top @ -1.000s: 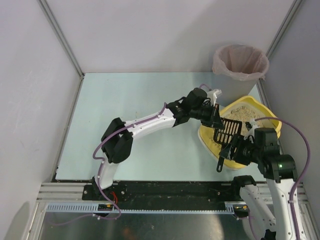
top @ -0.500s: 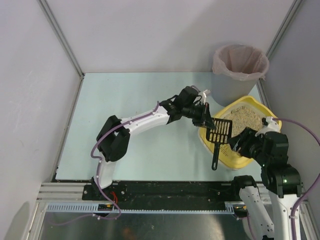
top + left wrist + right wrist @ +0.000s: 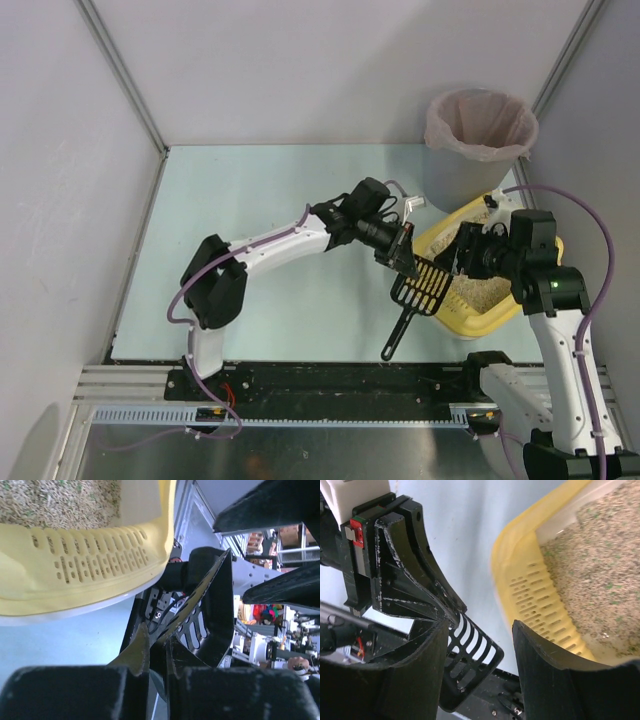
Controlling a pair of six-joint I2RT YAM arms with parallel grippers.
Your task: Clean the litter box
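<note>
While our left pincer [image 3: 404, 262] clamps the scoop [image 3: 422, 288], right pincer [image 3: 465, 257] wide, we should pass the scoop to the right pincer.

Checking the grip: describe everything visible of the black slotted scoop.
The black plastic scoop has a slotted basket and a thin straight handle. The left claw is shut on the basket's far rim. It is tilted by the yellow plastic litter box's left rim, handle pointing toward the arm bases.

Two white-shelled robot arms [image 3: 285, 243] with black joints, looping purple cables [image 3: 597, 262], scuffed matte-black gripper fingers [image 3: 415, 555], small red tag [image 3: 355, 530] just behind them
</note>
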